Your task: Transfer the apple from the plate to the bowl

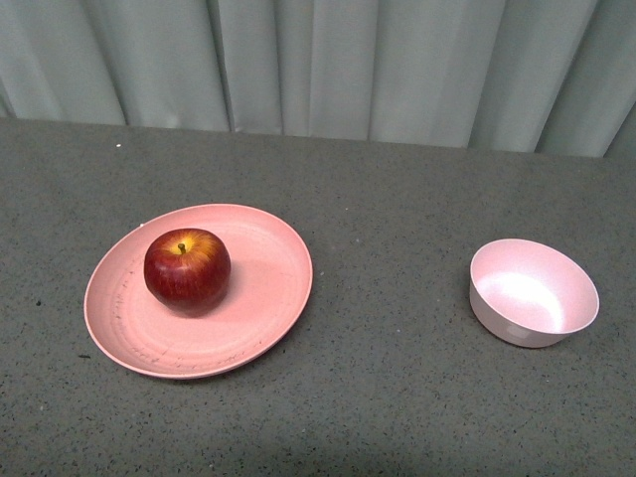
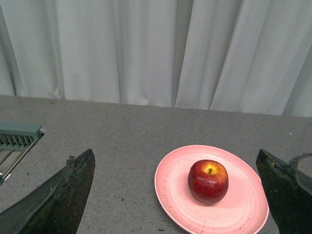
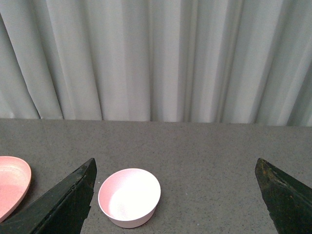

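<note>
The dark-red apple (image 1: 187,269) with a yellow patch at its stem sits upright on the wide salmon-pink plate (image 1: 263,298) at the left of the grey table. The small pale pink bowl (image 1: 534,291) stands empty at the right. Neither arm shows in the front view. In the left wrist view my left gripper (image 2: 178,183) is open, above and short of the apple (image 2: 208,181) and plate (image 2: 243,209). In the right wrist view my right gripper (image 3: 175,187) is open, with the bowl (image 3: 129,197) nearer one finger, and the plate's edge (image 3: 12,187) beside it.
A pale grey-green pleated curtain (image 1: 318,65) hangs along the far edge of the speckled grey table (image 1: 397,199). A grey ribbed device (image 2: 17,139) sits at the table's side in the left wrist view.
</note>
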Robot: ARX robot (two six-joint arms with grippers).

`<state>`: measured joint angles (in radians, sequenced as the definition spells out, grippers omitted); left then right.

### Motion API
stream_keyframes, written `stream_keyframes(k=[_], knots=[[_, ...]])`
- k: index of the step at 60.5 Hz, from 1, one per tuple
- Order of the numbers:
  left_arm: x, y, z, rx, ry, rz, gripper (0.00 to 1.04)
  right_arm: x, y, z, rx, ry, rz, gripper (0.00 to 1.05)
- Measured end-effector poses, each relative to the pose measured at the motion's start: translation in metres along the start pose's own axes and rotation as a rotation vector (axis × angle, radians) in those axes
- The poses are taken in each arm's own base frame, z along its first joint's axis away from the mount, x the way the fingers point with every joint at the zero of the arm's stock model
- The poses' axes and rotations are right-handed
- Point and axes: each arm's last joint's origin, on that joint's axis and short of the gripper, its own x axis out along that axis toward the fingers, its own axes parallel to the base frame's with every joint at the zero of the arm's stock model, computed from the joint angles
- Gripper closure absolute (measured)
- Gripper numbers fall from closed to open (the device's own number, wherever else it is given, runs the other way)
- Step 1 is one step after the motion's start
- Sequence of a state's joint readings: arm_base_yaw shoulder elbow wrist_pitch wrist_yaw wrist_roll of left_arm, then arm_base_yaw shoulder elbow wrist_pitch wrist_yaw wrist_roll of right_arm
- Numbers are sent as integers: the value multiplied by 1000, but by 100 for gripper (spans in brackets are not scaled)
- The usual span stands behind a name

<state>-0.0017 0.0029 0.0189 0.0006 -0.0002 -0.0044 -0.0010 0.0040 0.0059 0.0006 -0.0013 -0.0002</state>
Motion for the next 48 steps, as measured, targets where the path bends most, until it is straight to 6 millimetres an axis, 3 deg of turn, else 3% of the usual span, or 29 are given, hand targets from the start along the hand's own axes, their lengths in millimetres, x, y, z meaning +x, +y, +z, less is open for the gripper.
stream_keyframes(k=[48], knots=[[0, 0, 0, 0, 0, 0, 7, 0, 0, 0, 0, 0, 0, 9]])
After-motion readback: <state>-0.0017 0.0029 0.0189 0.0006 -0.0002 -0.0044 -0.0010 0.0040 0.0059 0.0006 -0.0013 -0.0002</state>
